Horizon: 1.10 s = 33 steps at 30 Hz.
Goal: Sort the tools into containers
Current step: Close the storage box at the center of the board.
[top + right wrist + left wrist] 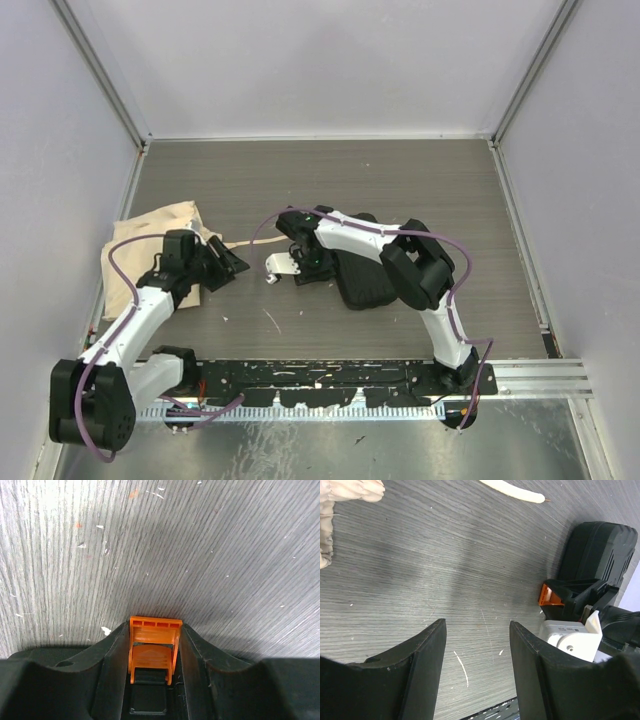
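The black tool case [365, 282] lies closed at the table's middle. My right gripper [300, 266] is at its left end. In the right wrist view the fingers [116, 650] stand tight on both sides of an orange latch [154, 647], which is flipped up from the case [150, 700]. My left gripper [230, 262] is open and empty beside the beige cloth bag [150, 245]. In the left wrist view it [477, 630] hovers over bare table, with the case [600, 545] and an orange latch [549, 595] at the right. No tools are in view.
The bag's pale drawstring [512, 491] lies on the table between bag and case; it also shows in the top view [240, 244]. Grey walls close the table at the back and sides. A black rail [330, 375] runs along the near edge.
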Motion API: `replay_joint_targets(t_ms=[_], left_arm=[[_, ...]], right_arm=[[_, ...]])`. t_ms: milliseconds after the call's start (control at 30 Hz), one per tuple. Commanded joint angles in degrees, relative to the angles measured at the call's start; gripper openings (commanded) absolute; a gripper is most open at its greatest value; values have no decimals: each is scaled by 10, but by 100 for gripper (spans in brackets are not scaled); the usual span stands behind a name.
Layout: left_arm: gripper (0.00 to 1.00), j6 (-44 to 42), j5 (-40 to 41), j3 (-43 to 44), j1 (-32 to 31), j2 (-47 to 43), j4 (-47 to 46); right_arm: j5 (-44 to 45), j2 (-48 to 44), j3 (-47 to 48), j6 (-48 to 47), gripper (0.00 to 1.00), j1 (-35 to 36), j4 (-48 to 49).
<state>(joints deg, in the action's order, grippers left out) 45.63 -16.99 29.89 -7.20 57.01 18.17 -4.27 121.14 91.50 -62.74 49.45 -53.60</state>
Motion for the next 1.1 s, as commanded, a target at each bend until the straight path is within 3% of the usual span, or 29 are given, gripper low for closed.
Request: replay_joint_targets(t_ms=[0, 300, 767, 1067], left_arm=[[54, 3, -31, -8, 3, 11, -57], [54, 50, -72, -8, -10, 70, -156], [51, 135, -31, 24, -151, 243, -356], [48, 182, -23, 72, -203, 384, -442]], right_arm=[[-19, -27, 15, 10, 32, 2, 5], [-85, -107, -38, 32, 31, -15, 82], [-212, -200, -132, 97, 30, -82, 178], [-263, -258, -209, 136, 32, -116, 258]])
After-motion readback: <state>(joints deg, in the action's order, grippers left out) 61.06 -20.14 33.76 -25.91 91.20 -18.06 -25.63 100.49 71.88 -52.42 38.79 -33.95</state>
